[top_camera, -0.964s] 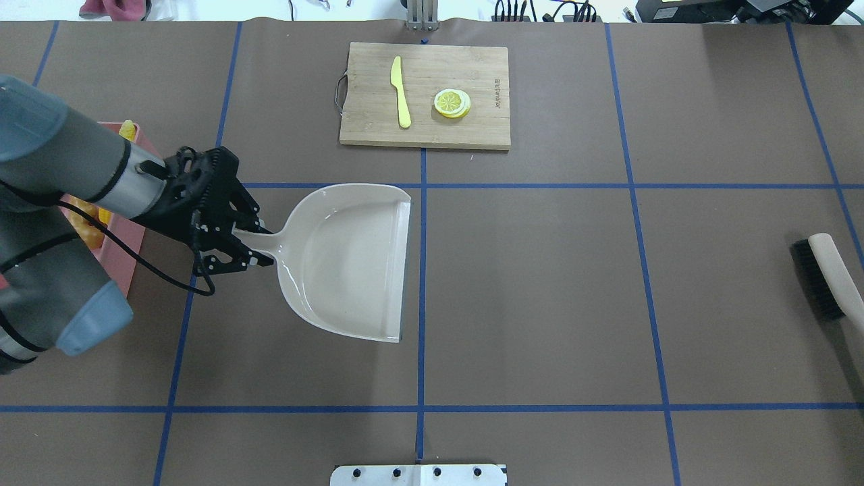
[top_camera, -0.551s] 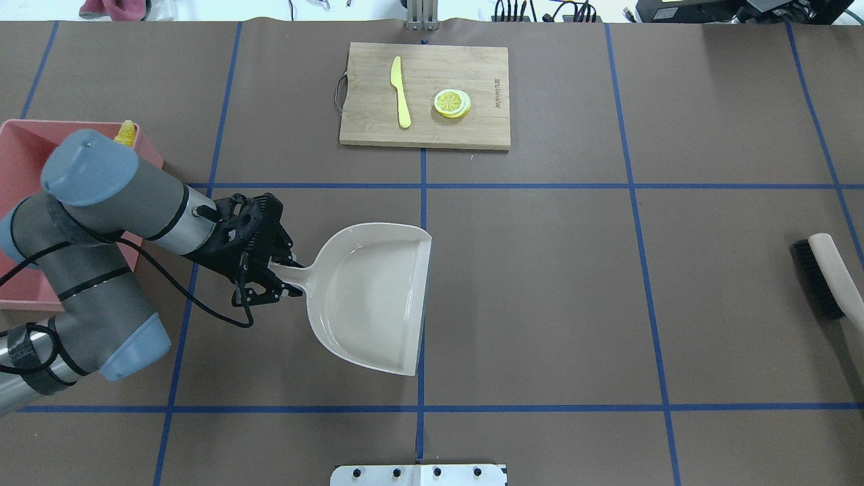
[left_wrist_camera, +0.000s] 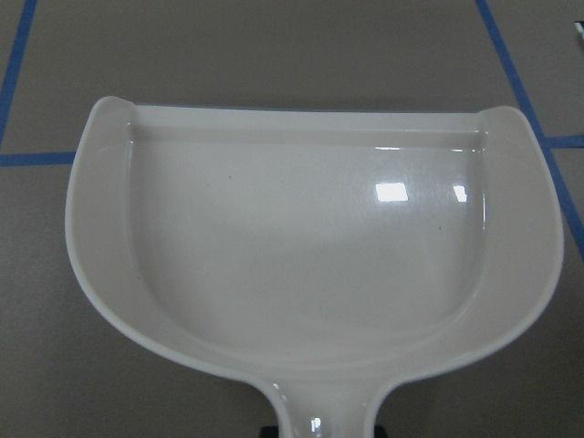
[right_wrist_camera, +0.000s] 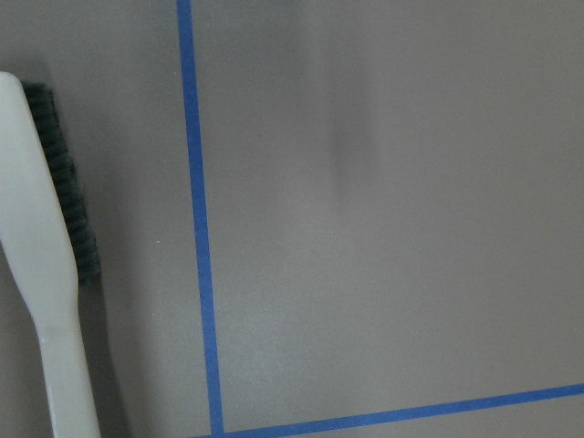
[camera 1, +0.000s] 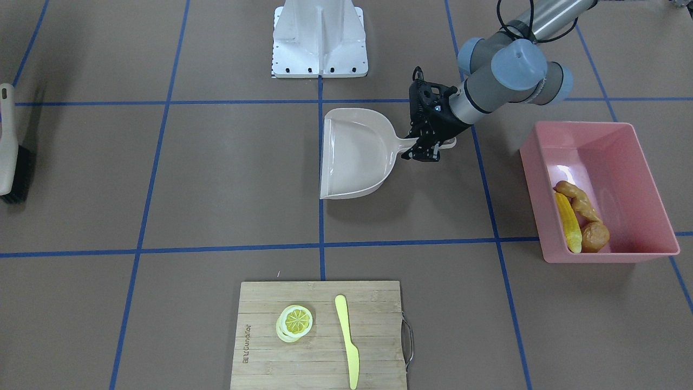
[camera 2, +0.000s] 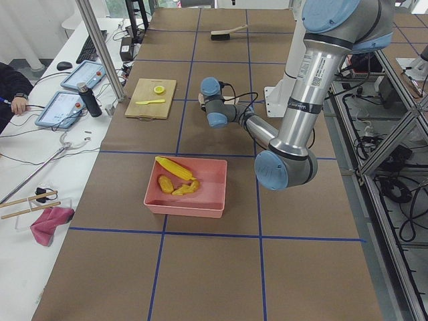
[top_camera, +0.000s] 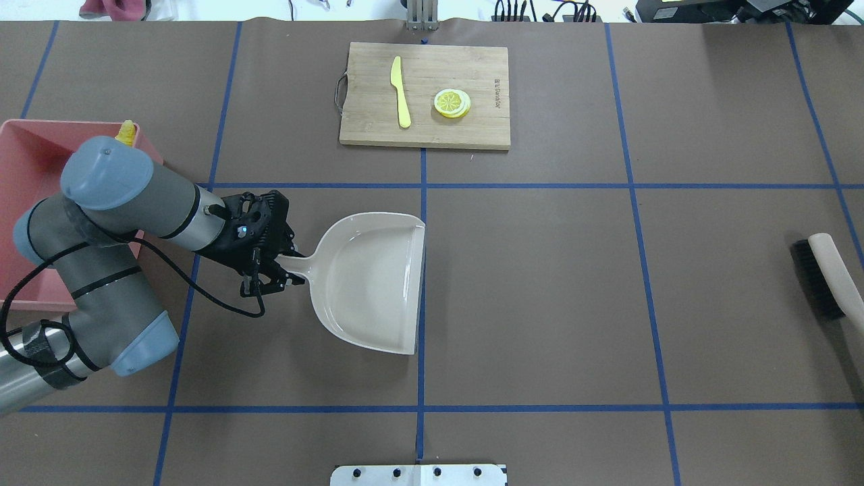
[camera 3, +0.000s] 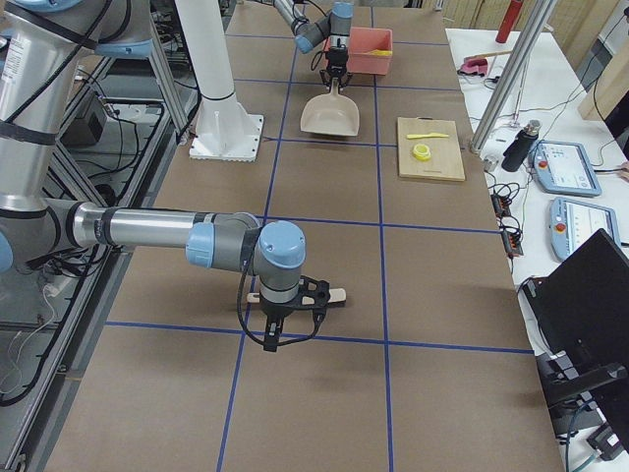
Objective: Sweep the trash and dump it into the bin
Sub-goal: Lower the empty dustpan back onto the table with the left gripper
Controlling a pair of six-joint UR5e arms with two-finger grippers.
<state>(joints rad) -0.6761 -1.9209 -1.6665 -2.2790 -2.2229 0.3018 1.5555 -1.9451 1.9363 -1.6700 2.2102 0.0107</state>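
The pink bin (camera 1: 582, 125) stands at the table's left end and also shows in the overhead view (top_camera: 27, 135) and the exterior left view (camera 2: 184, 204). In it lie the trash: the corn cob (camera 1: 567, 222), the ginger root (camera 1: 579, 199) and the potato (camera 1: 595, 236). My left gripper (top_camera: 273, 260) is shut on the handle of the beige dustpan (top_camera: 371, 280), which is empty (left_wrist_camera: 310, 246) and low near the table's middle. My right gripper (camera 3: 295, 295) shows only in the exterior right view, beside the brush; I cannot tell whether it is open or shut.
A wooden cutting board (top_camera: 424, 128) at the far side carries a lemon slice (top_camera: 451, 102) and a pale yellow knife (top_camera: 401, 91). The brush (top_camera: 820, 277) lies at the right end, also in the right wrist view (right_wrist_camera: 46, 274). The robot's base plate (camera 1: 319, 38) is at the near edge.
My left arm has lowered, reaching past the bin. The dustpan has moved a little right and toward the robot's side, still held by its handle.
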